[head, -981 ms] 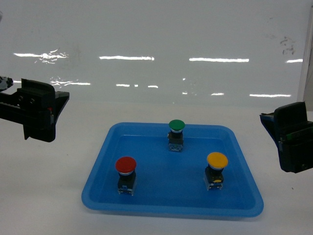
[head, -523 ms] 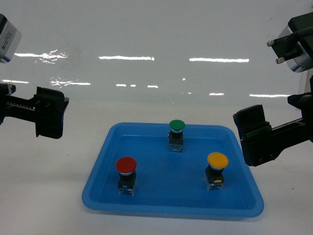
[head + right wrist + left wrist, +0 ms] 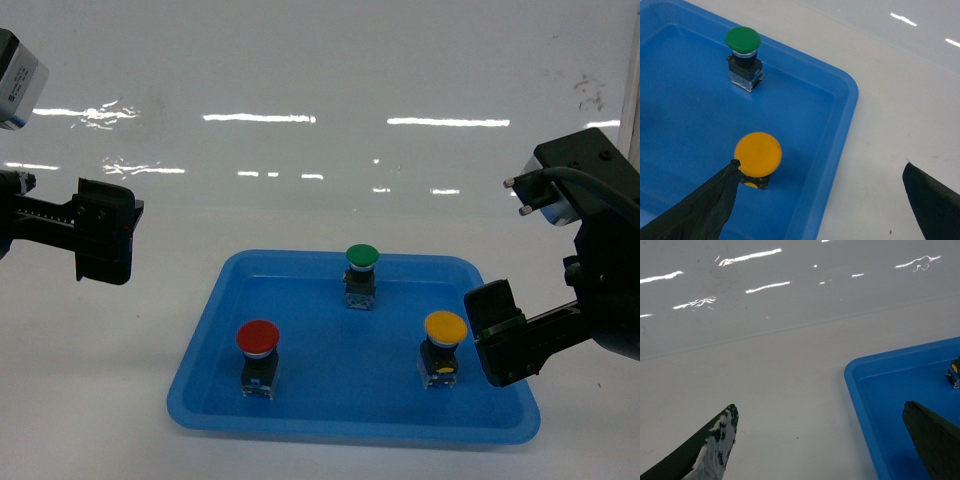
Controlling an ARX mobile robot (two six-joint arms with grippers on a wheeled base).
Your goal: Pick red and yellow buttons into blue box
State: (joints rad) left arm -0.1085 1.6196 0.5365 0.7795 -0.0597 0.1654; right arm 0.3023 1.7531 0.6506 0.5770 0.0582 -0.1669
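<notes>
Head view first: a shallow blue tray (image 3: 205, 385) sits on a white table (image 3: 90, 400), holding three upright push-buttons. The red button (image 3: 257, 338) stands at about eight o'clock in the tray, the yellow button (image 3: 444, 327) at about four o'clock, and a green button (image 3: 361, 257) at twelve o'clock. The right gripper (image 3: 498, 345) hangs just beside the yellow button, at its three o'clock, over the tray's right edge; this view does not show how far its jaws stand apart. The left gripper (image 3: 103, 231) hovers well off the tray at nine o'clock, far from the red button. No deep blue box appears in any view. Left wrist view: the left gripper's two fingertips (image 3: 720, 432) stand wide apart, holding nothing, above bare table with the tray's corner at three o'clock. Right wrist view: the right gripper's jaws are wide and empty, and the yellow button sits at about eight o'clock between them, right by the left-hand fingertip (image 3: 727, 182). The right arm is clearly nearer to yellow, so it needs to shift toward that cap to centre it.
</notes>
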